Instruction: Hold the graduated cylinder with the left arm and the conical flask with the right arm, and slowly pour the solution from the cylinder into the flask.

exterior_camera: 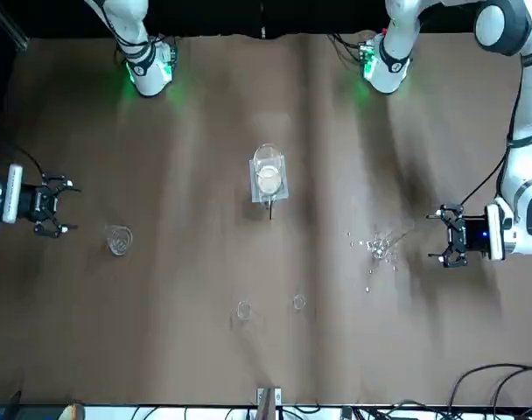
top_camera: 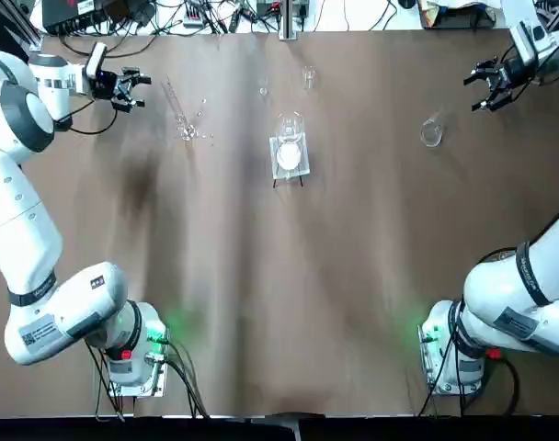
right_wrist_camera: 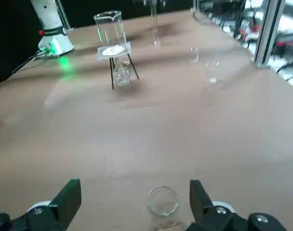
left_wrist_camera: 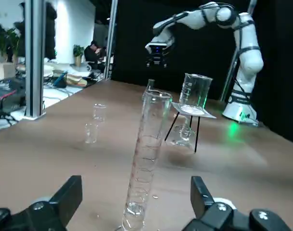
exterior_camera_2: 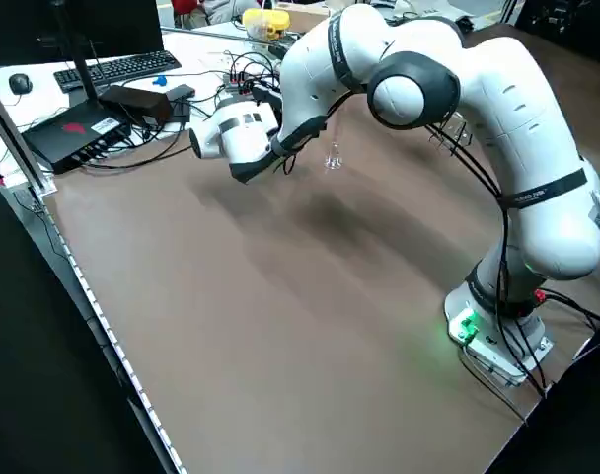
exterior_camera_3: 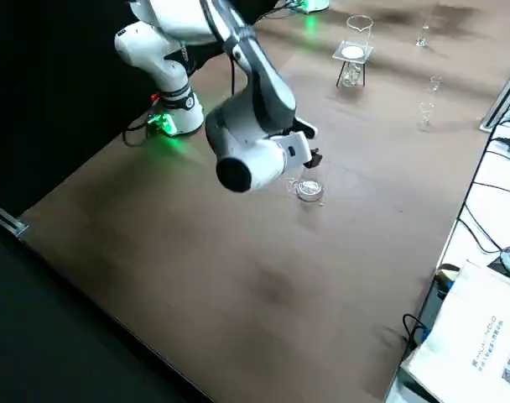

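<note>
Left pincer [left_wrist_camera: 137, 198]: parted | graduated cylinder [left_wrist_camera: 142, 166]: upright (clear glass), in front of its fingertips, ungripped

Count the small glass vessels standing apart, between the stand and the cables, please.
2: one small glass farther back, the other nearer the left gripper. None seems hidden.

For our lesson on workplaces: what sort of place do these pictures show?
Probably a robotics lab: two robot arms stand at a brown table set with glassware, including a graduated cylinder.
</note>
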